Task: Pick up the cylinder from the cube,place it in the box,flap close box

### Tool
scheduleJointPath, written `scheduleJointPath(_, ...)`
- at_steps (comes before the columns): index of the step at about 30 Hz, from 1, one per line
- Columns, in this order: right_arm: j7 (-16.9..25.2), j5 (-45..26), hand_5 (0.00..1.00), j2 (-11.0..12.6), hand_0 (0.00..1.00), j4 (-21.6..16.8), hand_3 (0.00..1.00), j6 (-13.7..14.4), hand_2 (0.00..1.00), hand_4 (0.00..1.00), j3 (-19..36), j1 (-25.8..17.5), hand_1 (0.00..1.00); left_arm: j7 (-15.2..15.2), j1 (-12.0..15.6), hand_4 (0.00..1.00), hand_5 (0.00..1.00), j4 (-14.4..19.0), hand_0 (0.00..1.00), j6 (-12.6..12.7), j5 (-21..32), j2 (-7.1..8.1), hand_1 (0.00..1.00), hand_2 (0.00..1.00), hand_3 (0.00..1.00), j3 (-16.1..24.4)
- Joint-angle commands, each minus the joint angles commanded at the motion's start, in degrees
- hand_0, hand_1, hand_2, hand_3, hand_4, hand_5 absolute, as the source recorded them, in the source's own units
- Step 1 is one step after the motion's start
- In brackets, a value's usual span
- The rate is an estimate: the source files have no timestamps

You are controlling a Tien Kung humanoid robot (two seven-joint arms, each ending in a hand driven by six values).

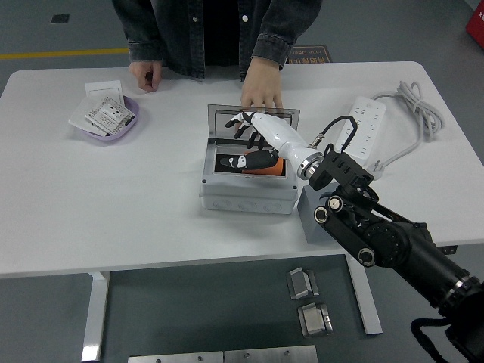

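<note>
At the far left a purple dish (pixel 121 130) holds white cards, well apart from the grey box (pixel 246 195) at mid-table, where the orange cylinder (pixel 266 168) lies inside. Over it the right hand (pixel 253 130) has its fingers spread, holding nothing, beside the raised lid (pixel 227 115), which a person's hand (pixel 262 92) steadies. The lid looks thin, stiff and light, best pushed at its top edge.
</note>
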State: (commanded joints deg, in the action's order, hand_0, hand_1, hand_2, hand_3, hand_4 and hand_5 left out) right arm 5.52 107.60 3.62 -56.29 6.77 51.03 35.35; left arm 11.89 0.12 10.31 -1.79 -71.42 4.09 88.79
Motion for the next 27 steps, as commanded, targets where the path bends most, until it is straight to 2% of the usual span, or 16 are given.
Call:
scheduleJointPath(6, 0.2, -0.7, 0.393, 0.4, 0.357, 0.4, 0.736, -0.5, 0.579, 0.981, 0.2, -0.2, 0.407, 0.0, 0.0, 0.676, 0.276, 0.0, 0.639, 0.0, -0.1, 0.03, 0.617, 0.571, 0.603, 0.1)
scheduleJointPath(7, 0.0, -0.8, 0.397, 0.5, 0.637, 0.1, 0.734, -0.6, 0.605, 0.980, 0.3, -0.3, 0.641, 0.0, 0.0, 0.675, 0.280, 0.0, 0.639, 0.0, -0.1, 0.02, 0.618, 0.568, 0.601, 0.1)
scheduleJointPath(12, -1.9, -1.4, 0.397, 1.7, 0.637, -4.5, 0.734, -2.1, 0.605, 0.980, 1.5, -2.3, 0.641, 0.0, 0.2, 0.675, 0.280, 0.0, 0.639, 0.1, 0.1, -0.06, 0.618, 0.568, 0.601, 0.1)
scheduleJointPath(13, -2.5, -1.6, 0.402, 2.0, 0.742, -5.7, 0.734, -2.7, 0.628, 0.978, 2.0, -2.9, 0.686, 0.0, 0.2, 0.674, 0.279, 0.0, 0.639, 0.1, 0.1, -0.08, 0.618, 0.567, 0.602, 0.1)
scheduleJointPath(18, -5.3, -2.7, 0.402, 4.0, 0.742, -11.9, 0.734, -5.8, 0.628, 0.978, 5.1, -4.5, 0.686, 0.1, 0.5, 0.674, 0.279, 0.0, 0.639, 0.2, 0.2, -0.14, 0.618, 0.567, 0.602, 0.3)
scheduleJointPath(23, -8.0, -3.8, 0.421, 5.8, 0.743, -18.0, 0.734, -9.0, 0.648, 0.983, 8.0, -3.5, 0.678, 0.2, 0.7, 0.672, 0.285, 0.0, 0.640, 0.3, -0.2, -0.18, 0.618, 0.569, 0.603, 0.7)
scheduleJointPath(27, -9.6, -5.6, 0.442, 6.7, 0.742, -20.0, 0.737, -11.7, 0.659, 0.980, 9.7, -1.8, 0.667, 0.3, 0.7, 0.673, 0.286, 0.0, 0.639, 0.3, -0.3, -0.19, 0.618, 0.569, 0.602, 0.8)
